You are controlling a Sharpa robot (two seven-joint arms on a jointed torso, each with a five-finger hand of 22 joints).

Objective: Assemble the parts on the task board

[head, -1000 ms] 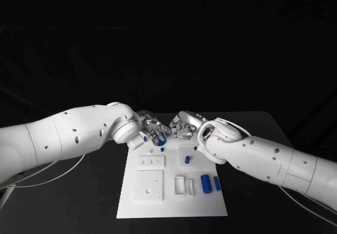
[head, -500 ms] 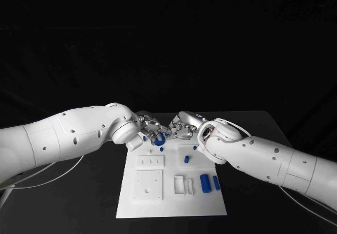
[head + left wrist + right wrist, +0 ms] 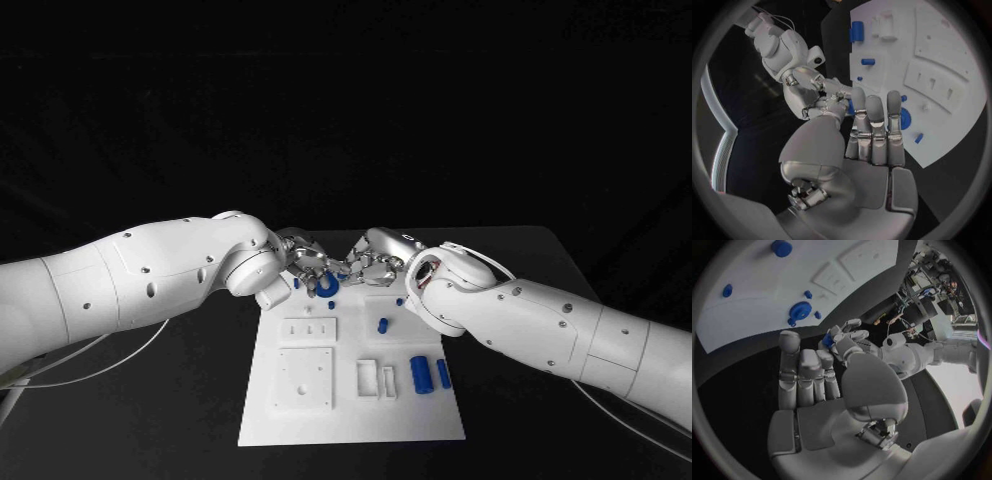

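Little change vs a sec ago: both hands stay at task board (image 3: 289, 420) 12 o'clock, left hand (image 3: 306, 262) & right hand (image 3: 372, 262) fingers meeting round a small blue part (image 3: 827, 340); handover/alignment likely ongoing.

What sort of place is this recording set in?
Probably a robotics lab bench: a black table, a white task board with small blue parts, and cluttered equipment behind in the right wrist view.

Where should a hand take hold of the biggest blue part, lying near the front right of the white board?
Grip the large blue cylinder across its long curved sides, coming straight down from above. It lies flat with its length running front to back. A slimmer blue piece and a white block flank it, so the fingers probably have little room.
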